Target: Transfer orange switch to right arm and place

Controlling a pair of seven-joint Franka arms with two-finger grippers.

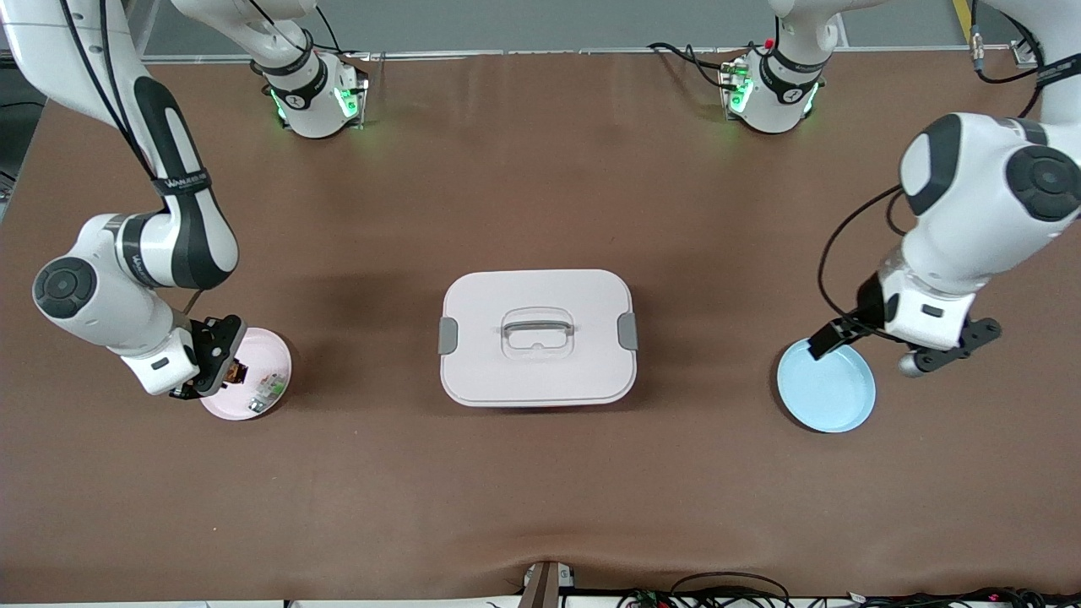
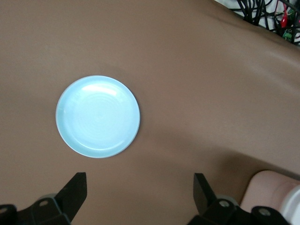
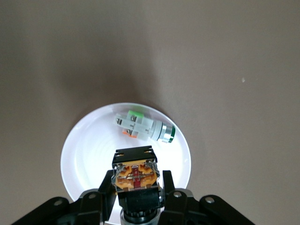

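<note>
The brown table point(image 1: 540, 473) carried 1 big white lidded box point(image 1: 537, 338) at its middle, grey latches at both ends, handle flat on top. Toward the left arm's end lay the blue plate point(image 1: 828, 392), bare, and the left gripper point(image 2: 140, 197) hung beside it, over the table, fingers spread wide with nothing between them. At the right arm's end sat the pink plate point(image 1: 274, 355), and there the right arm point(image 1: 127, 279) had its right gripper point(image 3: 137, 187) low over the dish, fingers pinched tight on the orange switch point(image 3: 136, 174). The switch hung clear of the plate. On the plate lay 1 small white-and-green part point(image 3: 145, 126), tipped on its side.
</note>
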